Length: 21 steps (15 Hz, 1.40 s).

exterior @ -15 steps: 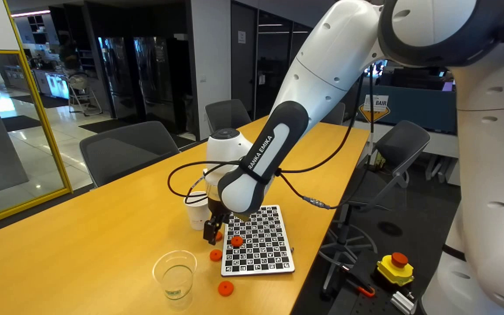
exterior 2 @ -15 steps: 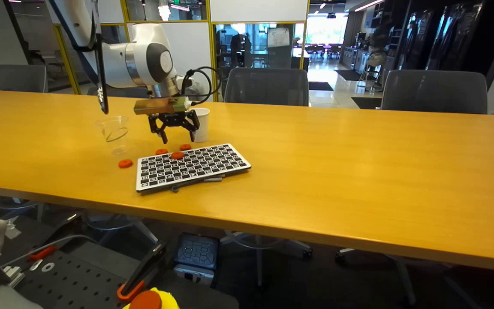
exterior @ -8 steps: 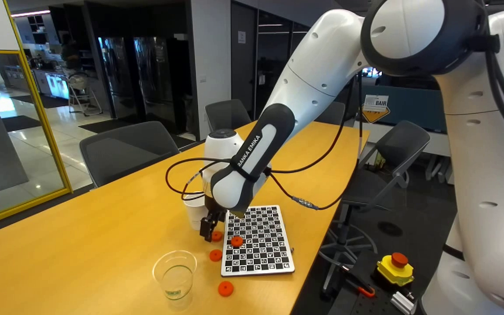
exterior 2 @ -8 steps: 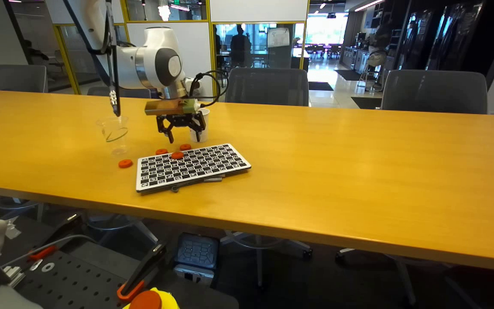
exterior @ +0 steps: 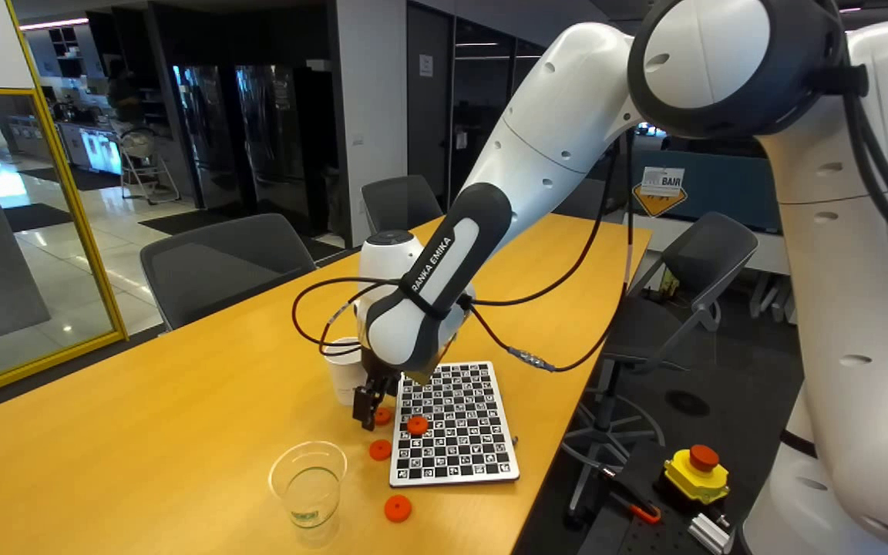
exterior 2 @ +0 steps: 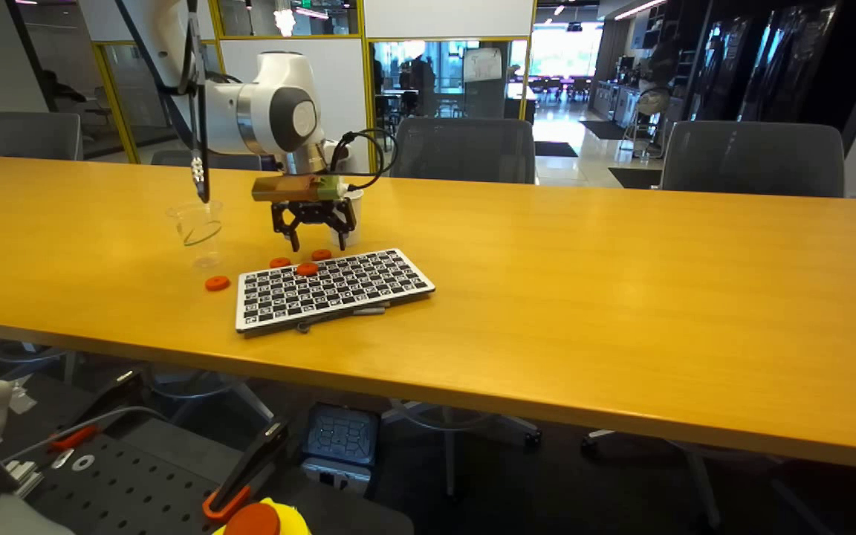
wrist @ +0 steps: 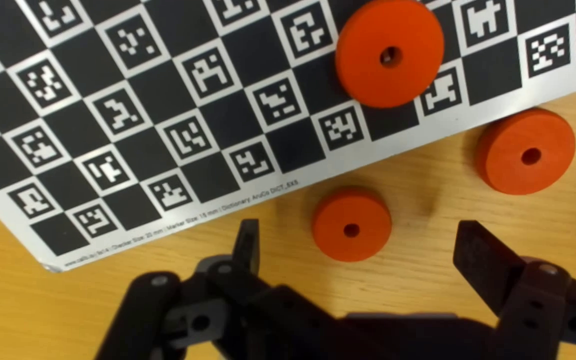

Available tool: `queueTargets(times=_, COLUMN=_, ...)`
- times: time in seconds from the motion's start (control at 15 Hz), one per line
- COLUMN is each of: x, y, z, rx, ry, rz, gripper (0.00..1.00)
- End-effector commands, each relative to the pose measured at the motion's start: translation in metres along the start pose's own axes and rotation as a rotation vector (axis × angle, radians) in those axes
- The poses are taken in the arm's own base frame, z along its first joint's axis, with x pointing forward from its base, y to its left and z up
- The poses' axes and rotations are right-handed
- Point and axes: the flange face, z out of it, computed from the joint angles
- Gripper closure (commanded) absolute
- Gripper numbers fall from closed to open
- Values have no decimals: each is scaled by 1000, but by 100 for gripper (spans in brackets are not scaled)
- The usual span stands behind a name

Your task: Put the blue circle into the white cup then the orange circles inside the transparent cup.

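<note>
Gripper point(exterior 2: 319, 247) is spread wide; orange disc point(wrist: 351, 216) is framed between its fingertips in wrist view. Second disc point(exterior: 417, 425) is carried by ArUco board point(exterior: 463, 451), two more discs point(exterior: 380, 450) by tabletop point(exterior 2: 584, 297). White paper cup point(exterior: 344, 381) is partly hidden by gripper; clear plastic cup point(exterior: 309, 493) is stood well apart.

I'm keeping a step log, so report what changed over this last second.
In an exterior view, the open claw shifted rightward across the picture and slightly down; nothing was grasped or released. The white cup, transparent cup, four orange circles and checkered board stayed put.
</note>
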Motion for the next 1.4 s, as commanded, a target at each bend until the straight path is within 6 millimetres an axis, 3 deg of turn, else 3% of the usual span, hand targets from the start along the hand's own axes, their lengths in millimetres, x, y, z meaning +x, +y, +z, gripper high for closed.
queueTargets(times=0.0, x=6, y=2, z=-3, rx=21, ry=-2, rz=-4, gripper=0)
queueTargets(times=0.67, x=5, y=3, z=1, rx=38, ry=-11, rz=-1, gripper=0)
queueTargets(times=0.73, x=6, y=3, z=1, rx=39, ry=-9, rz=-2, gripper=25)
queueTargets(times=0.8, x=6, y=3, z=1, rx=39, ry=-8, rz=-3, gripper=25)
queueTargets(times=1.2, x=5, y=2, z=2, rx=41, ry=-14, rz=-7, gripper=73)
queueTargets(times=1.27, x=5, y=2, z=3, rx=43, ry=-17, rz=-8, gripper=79)
queueTargets(times=1.33, x=6, y=2, z=2, rx=43, ry=-19, rz=-8, gripper=78)
